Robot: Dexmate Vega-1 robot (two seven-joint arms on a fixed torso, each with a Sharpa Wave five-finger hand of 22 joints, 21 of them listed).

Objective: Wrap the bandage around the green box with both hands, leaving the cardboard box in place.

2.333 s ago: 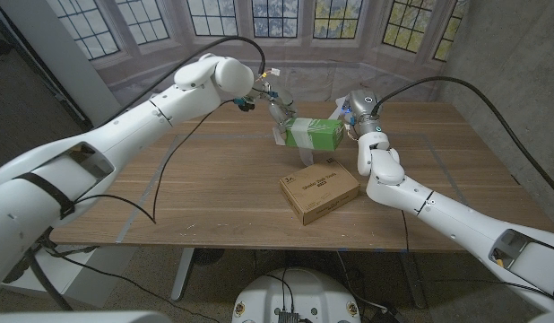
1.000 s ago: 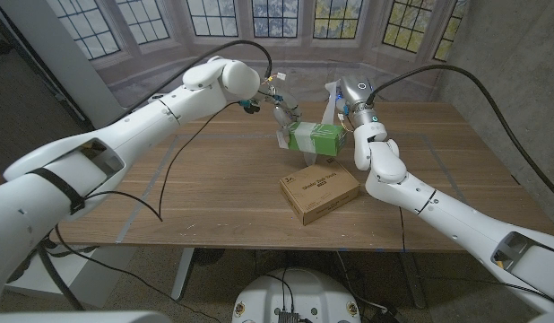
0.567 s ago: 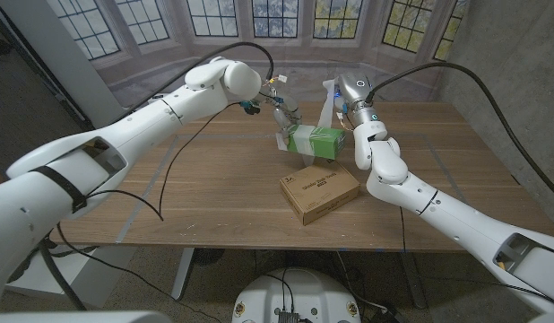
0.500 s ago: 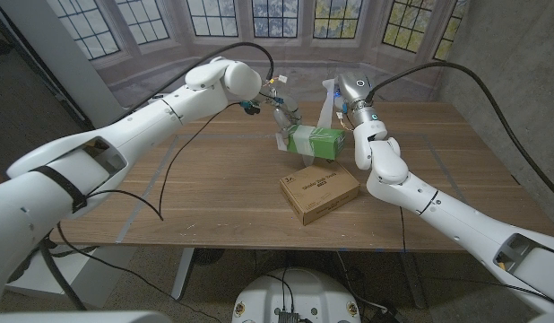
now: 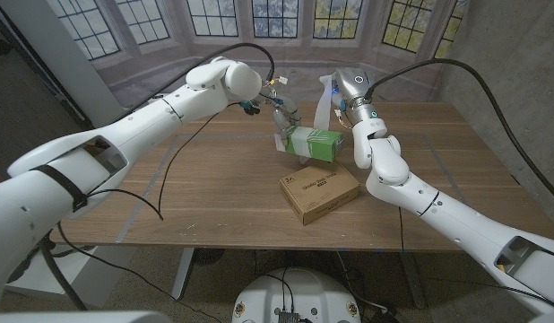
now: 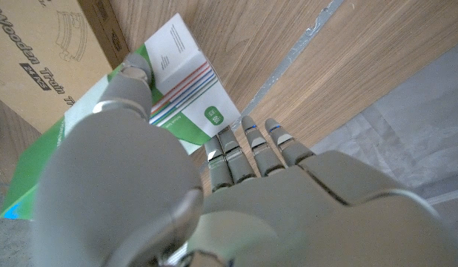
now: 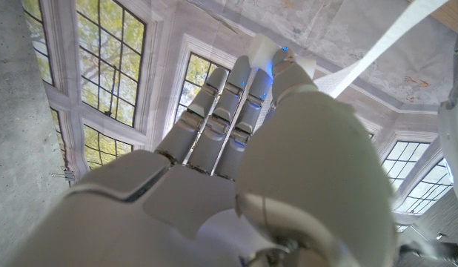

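r hand [image 5: 333, 92] raised bandage [image 5: 321, 112] higher; green box [image 5: 310, 142] tilted.

Setting: a robot test or demo space dressed as a room, not a lived-in home. A printed backdrop [image 5: 259, 36] of leaded bay windows with trees beyond hangs behind the wooden table [image 5: 214, 193]; its lower edge shows creases, and the right wrist view shows the same window print [image 7: 118, 74] wrinkled like fabric. A bare grey concrete wall [image 5: 510, 63] stands to the right. Tape lines [image 5: 169, 184] mark out zones on the tabletop, and loose black cables [image 5: 183, 152] trail across the table.
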